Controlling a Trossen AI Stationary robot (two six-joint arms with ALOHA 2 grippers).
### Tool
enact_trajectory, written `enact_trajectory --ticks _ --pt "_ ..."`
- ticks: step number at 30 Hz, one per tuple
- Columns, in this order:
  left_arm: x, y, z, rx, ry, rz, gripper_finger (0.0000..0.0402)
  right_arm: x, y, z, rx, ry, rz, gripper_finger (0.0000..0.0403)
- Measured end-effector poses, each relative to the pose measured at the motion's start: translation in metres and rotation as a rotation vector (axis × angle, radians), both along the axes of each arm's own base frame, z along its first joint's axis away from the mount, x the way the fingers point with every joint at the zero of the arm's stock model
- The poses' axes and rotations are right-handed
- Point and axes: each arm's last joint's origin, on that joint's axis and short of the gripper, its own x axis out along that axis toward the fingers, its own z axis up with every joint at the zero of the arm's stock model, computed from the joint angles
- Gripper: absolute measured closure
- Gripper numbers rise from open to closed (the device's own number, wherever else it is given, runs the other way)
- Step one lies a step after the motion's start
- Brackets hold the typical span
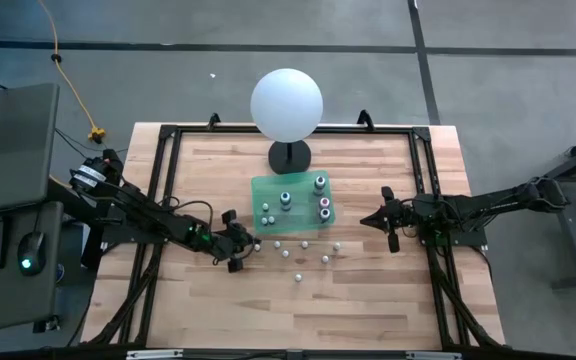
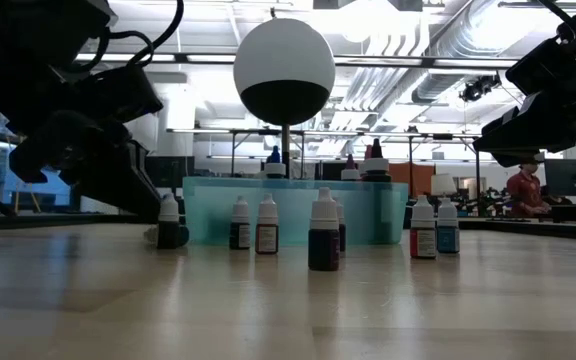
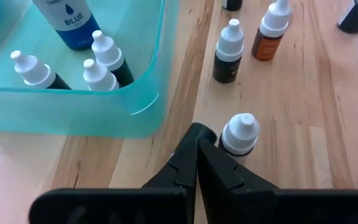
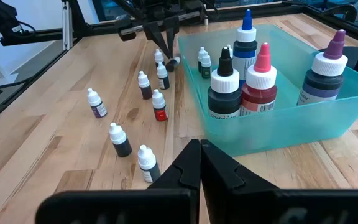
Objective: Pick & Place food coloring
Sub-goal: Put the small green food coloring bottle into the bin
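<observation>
Teal tray (image 3: 73, 112) beside left pincer (image 3: 196, 134); we see it closed empty, touching a white-capped bottle (image 3: 239, 134). Right pincer (image 4: 200, 148) closed.

One word can be read: "BLUE", printed in dark letters under a small drop symbol on the white label of a blue bottle (image 3: 67, 22) standing inside the teal tray (image 3: 145, 102), seen in the left wrist view. A line of print above that word is cut off and unreadable. The labels on the other bottles are too small to make out.
</observation>
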Motion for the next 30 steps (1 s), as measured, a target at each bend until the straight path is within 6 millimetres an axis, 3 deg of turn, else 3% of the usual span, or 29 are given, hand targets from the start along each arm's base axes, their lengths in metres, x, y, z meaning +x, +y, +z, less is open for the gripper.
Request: enact_trajectory --ticks 7,21,30 --pt "-0.003 0.0 -0.003 0.032 0.066 -0.079 0.0374 0.0 0.0 0.0 0.0 0.0 0.0 0.0402" --pt "-0.004 0.001 0.003 0.183 0.125 -0.134 0.0248 0.0 0.0 0.0 0.0 0.0 -0.001 0.0402" --pt "-0.01 0.004 -0.002 0.333 0.252 -0.243 0.0234 0.0 0.0 0.0 0.0 0.0 0.0 0.0402"
